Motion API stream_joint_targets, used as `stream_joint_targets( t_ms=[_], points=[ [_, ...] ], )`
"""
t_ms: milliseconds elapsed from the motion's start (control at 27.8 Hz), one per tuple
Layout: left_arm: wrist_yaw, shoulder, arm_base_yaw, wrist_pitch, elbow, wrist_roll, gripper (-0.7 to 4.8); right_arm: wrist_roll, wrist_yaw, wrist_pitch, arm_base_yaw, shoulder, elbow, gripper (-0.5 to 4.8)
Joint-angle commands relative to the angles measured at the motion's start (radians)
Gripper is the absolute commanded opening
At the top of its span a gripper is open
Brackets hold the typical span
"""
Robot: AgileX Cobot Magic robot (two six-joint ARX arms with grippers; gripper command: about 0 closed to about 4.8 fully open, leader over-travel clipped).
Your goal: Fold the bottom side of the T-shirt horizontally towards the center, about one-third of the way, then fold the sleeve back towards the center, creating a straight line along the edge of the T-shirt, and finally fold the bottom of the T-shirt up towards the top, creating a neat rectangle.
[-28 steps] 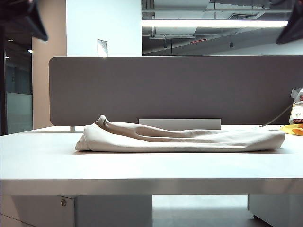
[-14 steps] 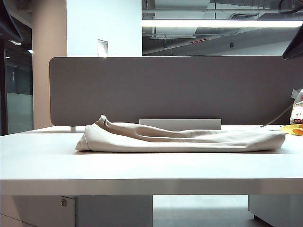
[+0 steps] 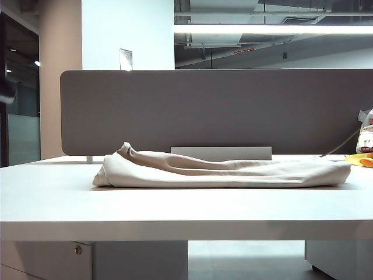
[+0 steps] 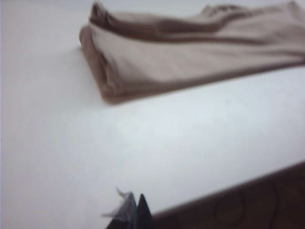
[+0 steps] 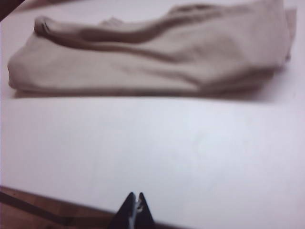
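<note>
The T-shirt (image 3: 221,171) lay folded into a long bundle on the white table (image 3: 175,204). My left gripper (image 4: 136,210) and right gripper (image 5: 136,207) hung near the table's edge, fingers pressed together, holding nothing.

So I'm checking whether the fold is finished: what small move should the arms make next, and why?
Probably none beyond parking clear. The T-shirt already lies as a folded bundle on the table, and both the left end effector and the right end effector are shut, empty and back near the table's front edge.
</note>
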Motion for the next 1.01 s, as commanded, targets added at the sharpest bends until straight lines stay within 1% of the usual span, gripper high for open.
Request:
stream_joint_targets(
  t_ms=[36,180,360,611,899,1007],
  points=[
    [-0.018,-0.034,0.001,0.019,-0.05,-0.008,-0.06,0.05,0.026,0.014,0.002,-0.083,-0.068,-0.02],
    [-0.018,-0.045,0.001,0.03,-0.096,-0.017,-0.06,0.066,0.048,0.013,0.002,-0.146,-0.121,-0.02],
    [-0.028,-0.045,0.001,0.061,-0.132,-0.022,-0.06,0.06,0.079,-0.004,0.002,-0.154,-0.154,-0.02],
    [-0.035,-0.043,0.002,0.122,-0.19,-0.022,-0.06,0.061,0.079,0.019,0.002,-0.154,-0.229,-0.02],
    [-0.049,-0.043,0.002,0.123,-0.227,-0.019,-0.06,0.061,0.082,0.032,0.002,-0.154,-0.264,-0.02],
    [-0.051,-0.043,0.002,0.126,-0.234,0.004,-0.06,0.06,0.087,0.051,0.002,-0.154,-0.284,-0.02]
  ],
)
